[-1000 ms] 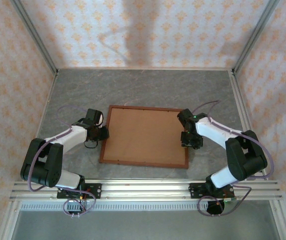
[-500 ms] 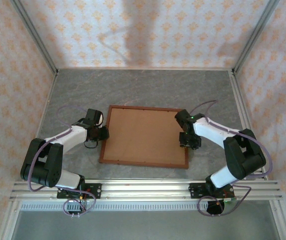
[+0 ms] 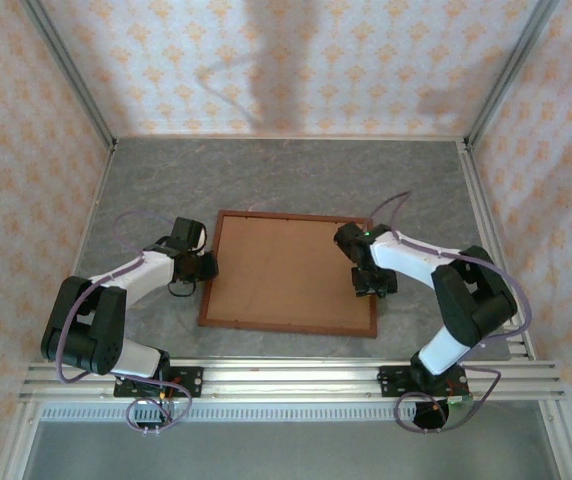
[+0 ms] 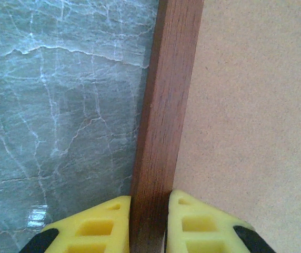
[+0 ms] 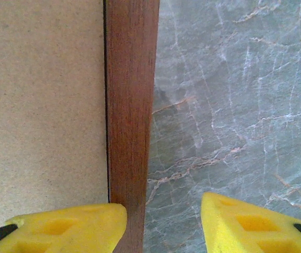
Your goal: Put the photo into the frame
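In the top view the reddish-brown frame (image 3: 286, 328) lies flat at the middle of the grey marbled table (image 3: 266, 175), slightly skewed, with a plain brown backing board (image 3: 286, 270) covering its opening. The left gripper (image 3: 209, 266) sits at the middle of the frame's left side, and the right gripper (image 3: 370, 287) at its right side, a little below the middle. In the left wrist view the frame (image 4: 163, 105) shows as a dark wooden strip running from the top down to the bottom centre, with the table (image 4: 61, 105) on its left and the backing board (image 4: 256, 105) on its right. At the bottom edge the left gripper (image 4: 148, 226) is clamped on that strip, its two yellow fingers (image 4: 95, 229) pressed against either side. In the right wrist view the frame (image 5: 132, 105) runs down the centre-left, with the backing board (image 5: 45, 105) on the left and the table (image 5: 234, 105) on the right. The right gripper (image 5: 163, 226) straddles it with its jaws apart. One yellow finger (image 5: 61, 229) lies over the board and reaches the strip, and the other stands clear over bare table.
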Motion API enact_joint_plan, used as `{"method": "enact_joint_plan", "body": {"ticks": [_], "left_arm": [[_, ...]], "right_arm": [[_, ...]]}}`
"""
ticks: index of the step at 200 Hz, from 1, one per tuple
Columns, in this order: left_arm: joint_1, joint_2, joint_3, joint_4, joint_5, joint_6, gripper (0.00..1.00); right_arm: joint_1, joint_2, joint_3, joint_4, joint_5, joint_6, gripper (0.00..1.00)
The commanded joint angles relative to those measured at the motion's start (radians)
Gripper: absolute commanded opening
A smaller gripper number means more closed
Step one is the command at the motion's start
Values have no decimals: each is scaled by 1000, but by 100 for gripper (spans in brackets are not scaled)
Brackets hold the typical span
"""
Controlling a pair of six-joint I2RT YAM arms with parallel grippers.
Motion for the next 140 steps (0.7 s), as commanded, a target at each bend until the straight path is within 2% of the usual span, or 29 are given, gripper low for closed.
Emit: {"method": "enact_joint_plan", "body": {"ticks": [1,72,107,140], "left_arm": [[-13,35,-27,8,35,-25,18],[-13,35,-29,8,35,-25,18],[-13,34,-29,7,37,-25,18],[-12,25,-32,4,33,-25,18]], "right_arm": [[41,60,-4,143,-89,-23,53],[48,75,4,203,-147,-19,56],[48,84,31,176,-116,-6,57],[33,4,82,112,-76,-15,61]]}}
